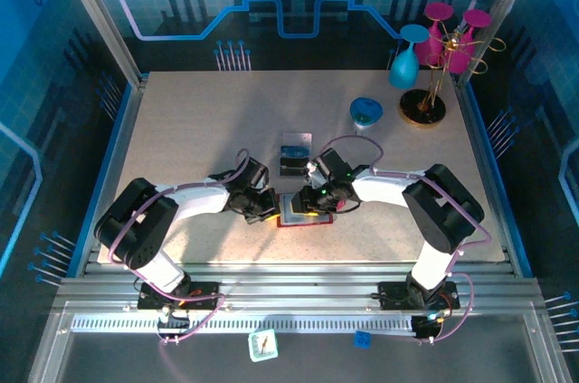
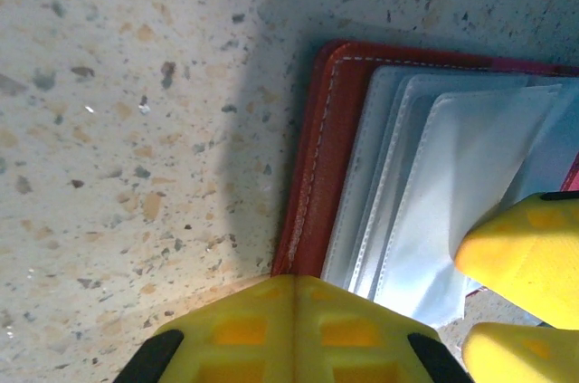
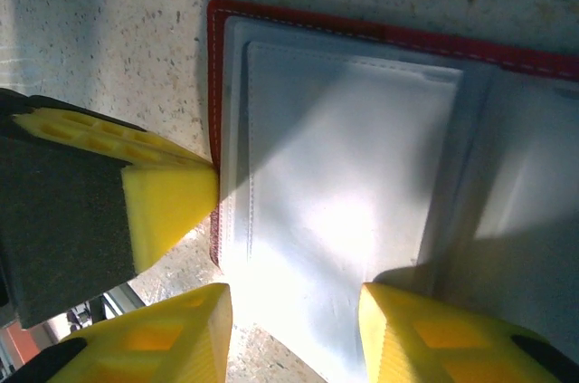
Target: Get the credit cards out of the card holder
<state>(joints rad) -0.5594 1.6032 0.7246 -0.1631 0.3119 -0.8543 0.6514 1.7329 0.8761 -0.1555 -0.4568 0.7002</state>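
Observation:
The red card holder (image 1: 295, 221) lies open and flat on the table, its clear sleeves (image 3: 353, 184) facing up and looking empty. My left gripper (image 2: 294, 285) is shut, its tips resting on the holder's red edge (image 2: 318, 166) at the left. My right gripper (image 3: 294, 315) is open, and its yellow fingers (image 3: 425, 333) straddle the near edge of the top sleeve. In the top external view the two grippers (image 1: 270, 211) (image 1: 317, 204) meet over the holder. A blue-and-white credit card (image 1: 296, 141) and a black one (image 1: 292, 166) lie in a clear box just behind it.
At the back right stand a blue vase (image 1: 404, 66), a gold-based rack with pink tops (image 1: 434, 84) and a round blue dish (image 1: 365, 111). The speckled table (image 1: 190, 129) ends in a metal rail (image 1: 289, 297) at the front.

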